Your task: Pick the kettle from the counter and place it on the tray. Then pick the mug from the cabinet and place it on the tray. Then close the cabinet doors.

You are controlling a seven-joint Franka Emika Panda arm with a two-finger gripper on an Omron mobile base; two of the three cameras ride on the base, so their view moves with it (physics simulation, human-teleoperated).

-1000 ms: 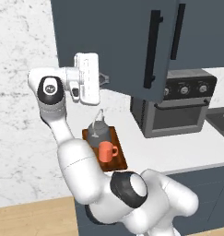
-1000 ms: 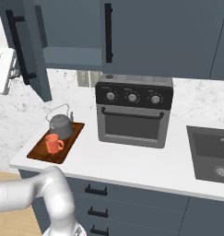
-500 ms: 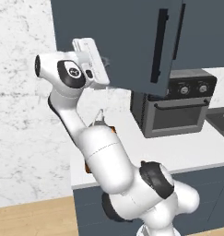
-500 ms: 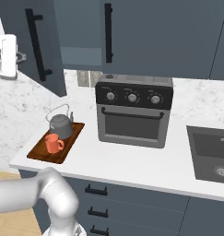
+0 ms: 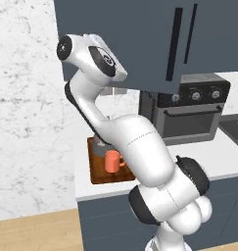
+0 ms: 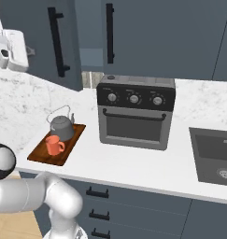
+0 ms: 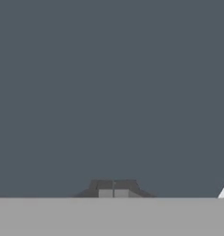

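Two-finger gripper [image 7: 113,188] closed, empty, facing dark slate-blue door panel [image 6: 47,42], upper left. Squat grey kettle [image 6: 61,126] and orange mug [image 6: 53,145] on reddish-brown wooden tray [image 6: 74,138], lower left; black toaster oven [image 6: 136,111] beside, centre.

Glossy white arm [image 5: 140,147] (dark joints)

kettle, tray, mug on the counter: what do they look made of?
Kettle: looks like grey metal, dull sheen, with a thin wire handle arching over it.
Tray: probably wood, reddish-brown and matte; grain too small to confirm.
Mug: plain orange, smooth and flat in colour; ceramic or plastic, the render leaves it open.
Counter: white, smooth slab, possibly stone or laminate.
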